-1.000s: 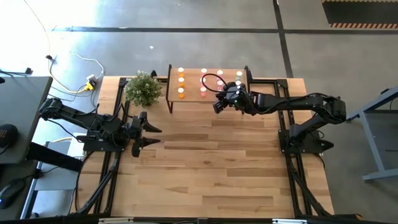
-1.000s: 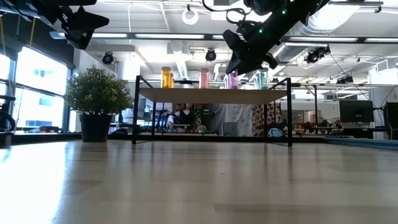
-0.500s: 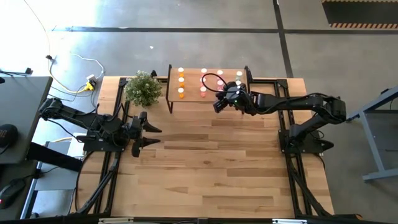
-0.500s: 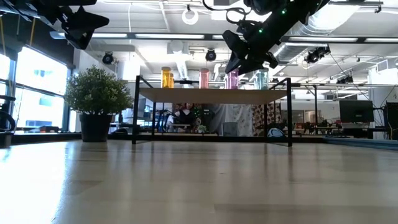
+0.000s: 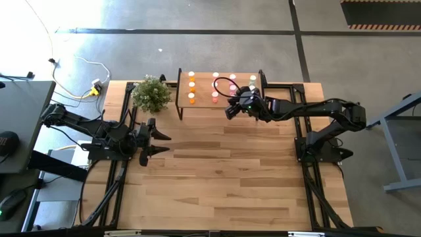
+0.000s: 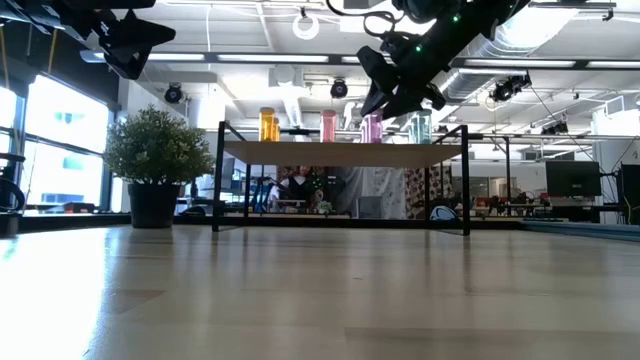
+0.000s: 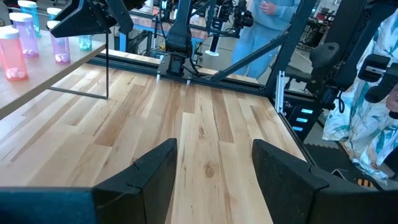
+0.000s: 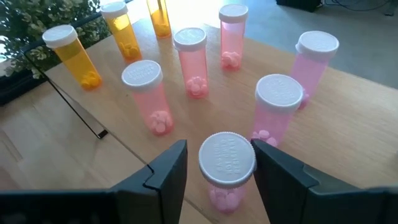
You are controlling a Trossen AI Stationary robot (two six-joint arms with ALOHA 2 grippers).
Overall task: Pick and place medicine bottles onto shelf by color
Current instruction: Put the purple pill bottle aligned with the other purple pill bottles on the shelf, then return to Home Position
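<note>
Right wrist view: right pincer (image 8: 219, 165) parted around deep pink bottle (image 8: 226, 171).

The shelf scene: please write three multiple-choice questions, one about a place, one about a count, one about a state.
1. Where is the plant?
A. On the shelf
B. On the table, beside the shelf
C. On the floor

2. How many orange bottles stand on the shelf?
A. One
B. Three
C. Six

3. How is the pink bottle between the right gripper's jaws?
A. Lying on its side
B. Lifted over the table
C. Upright on the shelf

Answers:
1 B: the high view shows the plant on the table next to the shelf.
2 B: the right wrist view shows three orange bottles in a row.
3 C: the pink bottle stands cap up on the shelf, with the right gripper open around it.
</note>
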